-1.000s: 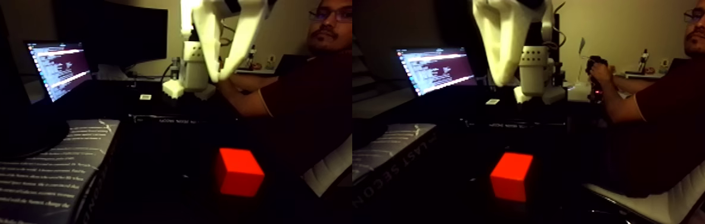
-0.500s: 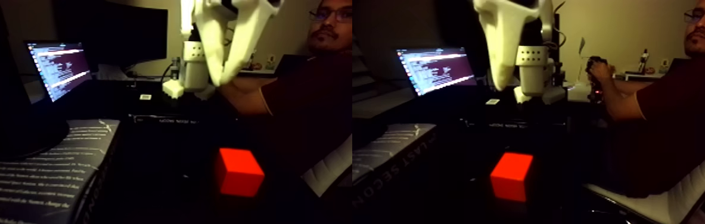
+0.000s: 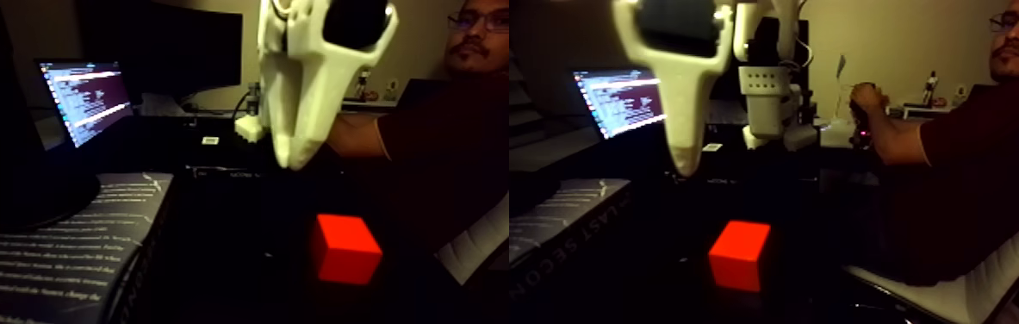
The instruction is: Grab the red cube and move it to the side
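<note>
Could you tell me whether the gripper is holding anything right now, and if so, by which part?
Nothing is held. The gripper hangs in the air with nothing between its fingertips, and the red cube sits on the dark table below, untouched.

Fixed view is carrying two side-by-side halves in one wide frame. Both halves are sitting low, near table height, looking across the dark table [image 3: 257,258] toward the arm's base [image 3: 770,108] and the person [image 3: 990,146] at the back. Both are framing the same things — the red cube [image 3: 346,249], the gripper [image 3: 296,159] hanging close to the lens, the laptop [image 3: 85,99], the printed book [image 3: 34,258]. The right half is showing everything shifted left and is taking in more of the person and chair [image 3: 998,276]. The gripper is looming large and blurred — cameras are sitting near it.
</note>
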